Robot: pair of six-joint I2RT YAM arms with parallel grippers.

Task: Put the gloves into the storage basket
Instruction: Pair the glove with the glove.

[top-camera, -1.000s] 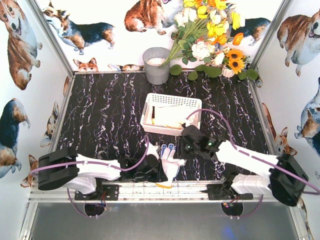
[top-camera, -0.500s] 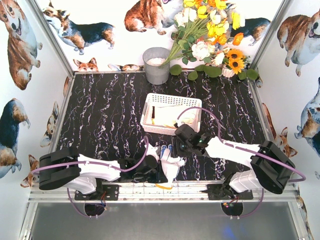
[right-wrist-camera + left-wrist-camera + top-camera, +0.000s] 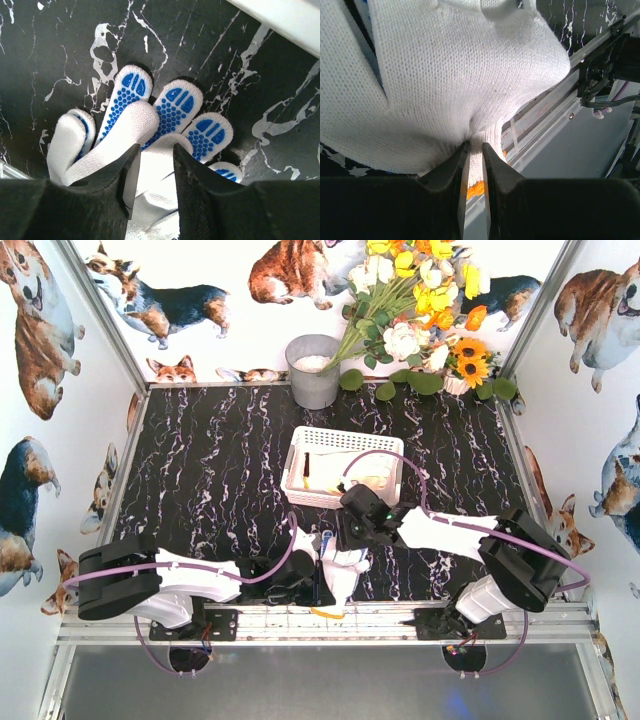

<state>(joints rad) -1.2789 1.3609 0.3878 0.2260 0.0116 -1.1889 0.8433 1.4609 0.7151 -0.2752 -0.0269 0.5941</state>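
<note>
Cream-white knitted gloves (image 3: 347, 565), fingertips dotted blue, are lying bunched together close in front of the white lattice-sided storage basket (image 3: 345, 432), fingers pointing toward it; more pale gloves (image 3: 328, 483) are resting inside the basket.

Left pincer (image 3: 316, 578) and right pincer (image 3: 346, 542) meet at a glove (image 3: 347, 568) near the basket (image 3: 345, 433).

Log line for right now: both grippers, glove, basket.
left gripper: shut on glove cuff | right gripper: jaws astride glove, grip unclear | storage basket: this glove not yet in
</note>
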